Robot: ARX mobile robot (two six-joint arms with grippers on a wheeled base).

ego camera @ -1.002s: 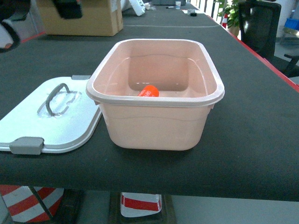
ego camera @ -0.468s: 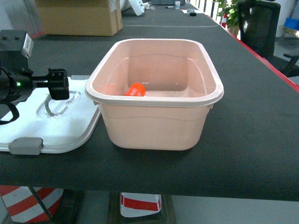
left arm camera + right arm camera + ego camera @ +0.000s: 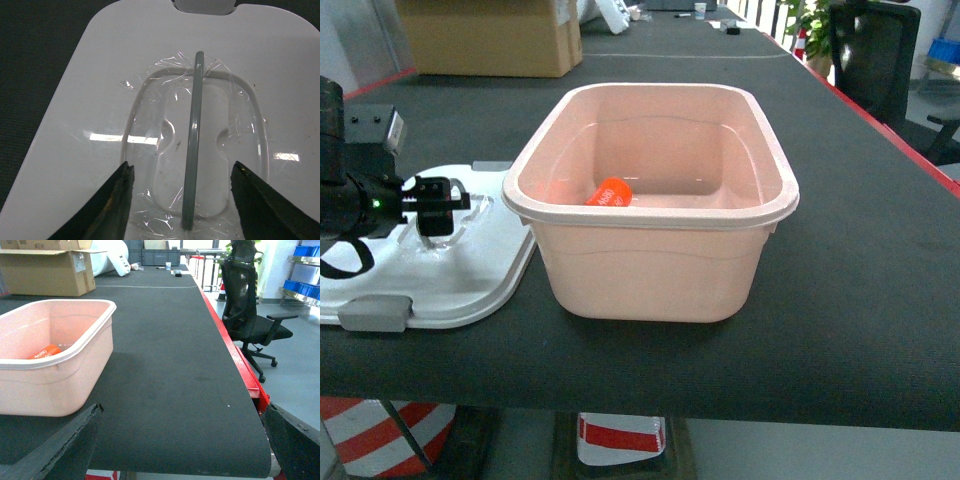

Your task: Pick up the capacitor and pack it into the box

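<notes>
Jaws of the left gripper (image 3: 180,187) stand apart, one dark tip on each side of the grey handle (image 3: 192,140) of the white lid (image 3: 75,125), with open gaps between each tip and the handle; nothing is clamped. In the head view this left gripper (image 3: 435,205) hangs over the middle of the lid (image 3: 470,285), which lies flat on the table (image 3: 860,300) to the left of the box (image 3: 650,255), its right edge just beside the box wall. One grey latch (image 3: 375,312) sits at the lid's near edge, close to the table's front edge.

Jaws of the right gripper (image 3: 180,450) are wide apart and hold nothing; only the two dark tips show at the lower corners of the right wrist view, with bare table between them. They are not seen in the head view.

The orange capacitor (image 3: 609,193) lies on the floor of the box, toward the near left, half hidden behind the rolled rim. To the right of the box the table runs bare to its red edge (image 3: 230,347), beyond which stands a black office chair (image 3: 250,315). A brown cardboard box (image 3: 490,38) sits far back on the table, well apart from the box.
</notes>
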